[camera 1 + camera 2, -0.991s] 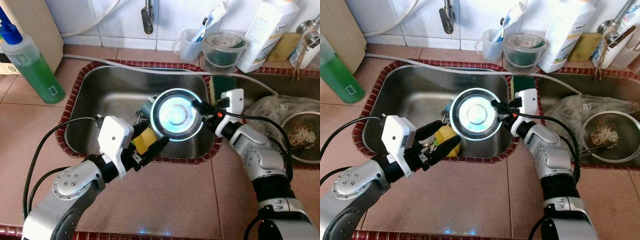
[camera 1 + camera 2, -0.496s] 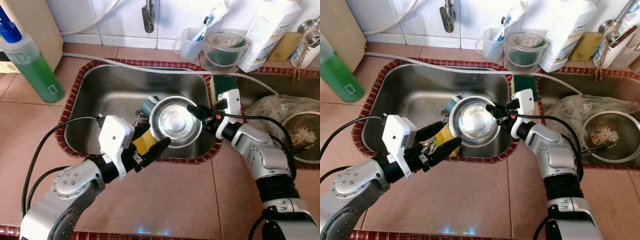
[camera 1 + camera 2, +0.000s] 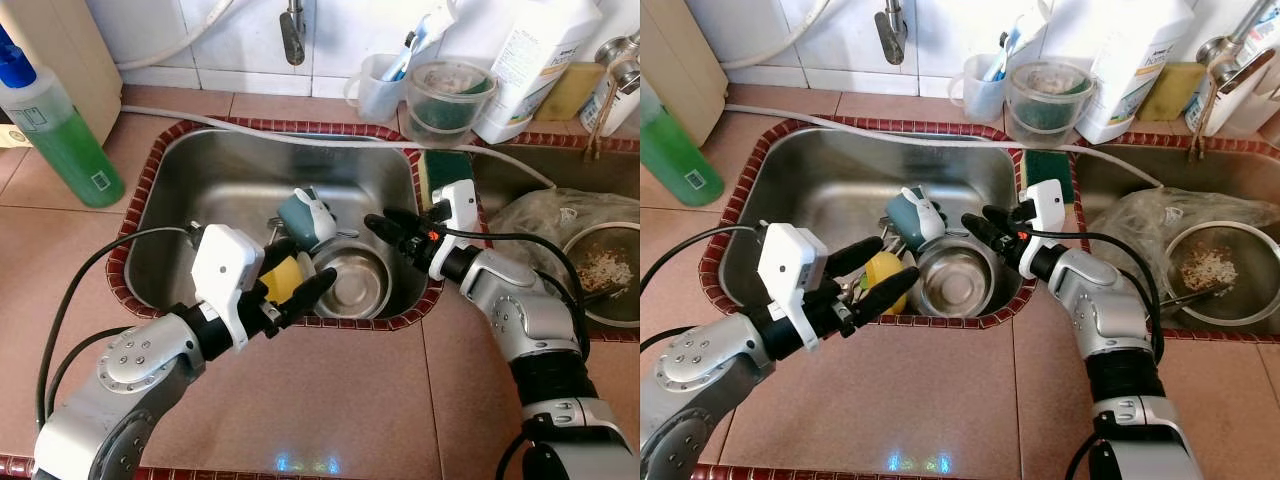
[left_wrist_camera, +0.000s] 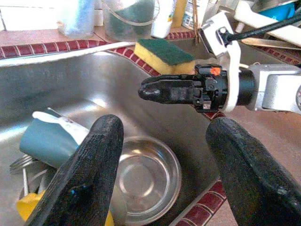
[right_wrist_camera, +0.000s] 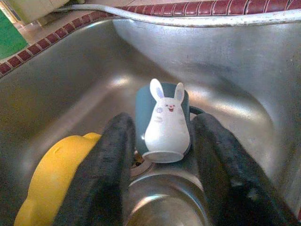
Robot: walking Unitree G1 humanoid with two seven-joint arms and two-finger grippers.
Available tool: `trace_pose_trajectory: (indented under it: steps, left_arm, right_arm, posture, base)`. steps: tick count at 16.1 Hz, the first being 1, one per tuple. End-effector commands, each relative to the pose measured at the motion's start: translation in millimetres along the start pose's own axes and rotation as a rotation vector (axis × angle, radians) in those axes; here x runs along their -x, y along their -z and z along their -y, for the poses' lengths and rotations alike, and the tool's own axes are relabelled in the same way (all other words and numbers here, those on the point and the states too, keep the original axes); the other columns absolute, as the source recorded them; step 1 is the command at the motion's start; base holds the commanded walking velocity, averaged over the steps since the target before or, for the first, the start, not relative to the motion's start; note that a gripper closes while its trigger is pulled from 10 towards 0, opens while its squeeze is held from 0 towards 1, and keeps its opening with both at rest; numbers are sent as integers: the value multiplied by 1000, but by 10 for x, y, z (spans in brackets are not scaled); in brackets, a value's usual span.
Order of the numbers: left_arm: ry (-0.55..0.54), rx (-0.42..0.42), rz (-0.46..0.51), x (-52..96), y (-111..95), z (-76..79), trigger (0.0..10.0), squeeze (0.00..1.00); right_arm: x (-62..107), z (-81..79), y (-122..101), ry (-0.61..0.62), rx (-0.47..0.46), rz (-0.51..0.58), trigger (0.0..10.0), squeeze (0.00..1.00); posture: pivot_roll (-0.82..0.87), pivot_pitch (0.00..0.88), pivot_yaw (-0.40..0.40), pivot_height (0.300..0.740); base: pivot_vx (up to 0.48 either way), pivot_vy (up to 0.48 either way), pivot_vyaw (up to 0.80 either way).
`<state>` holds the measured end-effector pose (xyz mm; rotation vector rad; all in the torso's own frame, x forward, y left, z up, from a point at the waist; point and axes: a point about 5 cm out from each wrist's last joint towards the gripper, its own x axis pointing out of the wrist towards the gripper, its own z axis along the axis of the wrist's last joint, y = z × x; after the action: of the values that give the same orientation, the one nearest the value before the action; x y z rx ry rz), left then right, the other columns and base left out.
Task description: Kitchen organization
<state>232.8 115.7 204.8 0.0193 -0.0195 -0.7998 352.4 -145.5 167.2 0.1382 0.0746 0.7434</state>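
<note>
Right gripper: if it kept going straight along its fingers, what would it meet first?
Probably the teal bunny mug, lying in the sink framed between the right gripper's open fingers. Depth is unclear; the steel bowl sits just below that line.

- Bright, even light across both head views, with sharp detail.
- Soft glare gleams on the steel sink (image 3: 200, 190) walls and the bowl (image 3: 952, 283).
- In the left wrist view the near fingers (image 4: 89, 183) are blurred.

arms: silver metal shells, round screw heads on the left forearm | wrists: boxy white camera housings, black collars | cables: black, looping off both arms | left gripper (image 3: 296, 282) & right gripper (image 3: 385, 226): long matte-black fingers, tiny orange mark on the right one
</note>
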Motion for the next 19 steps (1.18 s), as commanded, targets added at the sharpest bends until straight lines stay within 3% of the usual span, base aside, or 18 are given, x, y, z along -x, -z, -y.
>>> trace_pose_trajectory:
  steps: [1, 10, 12, 14, 15, 19]
  left_arm:
    - [-25, -5, 2, 9, 6, -33, 10000, 0]
    - [-278, -63, -9, -102, 100, -418, 10000, 0]
    - [-378, -86, 2, -109, 134, -558, 10000, 0]
    - [-510, -99, 3, -90, 226, -692, 10000, 0]
    - [-572, -108, 5, -71, 245, -748, 10000, 0]
    - [-677, -132, 26, 6, 324, -874, 10000, 0]
  right_arm:
    - [6, -70, 218, -14, -53, -47, 10000, 1000]
    - [28, -249, -26, 67, -17, 201, 10000, 1000]
    - [45, -311, -59, 115, -4, 264, 10000, 1000]
    - [90, -289, -93, 278, 95, 349, 10000, 1000]
    - [89, -291, -75, 288, 94, 350, 10000, 0]
    - [14, -318, -10, 367, 93, 347, 10000, 0]
  posture:
    - [-54, 280, -17, 740]
    - [-76, 206, 6, 740]
    - [-80, 186, 14, 740]
    - [-73, 171, 16, 740]
    - [-65, 165, 20, 740]
    - [-67, 129, 34, 740]
  base:
    - [0, 0, 0]
    - [0, 0, 0]
    - [0, 0, 0]
    - [0, 0, 0]
    - [0, 0, 0]
    - [0, 0, 0]
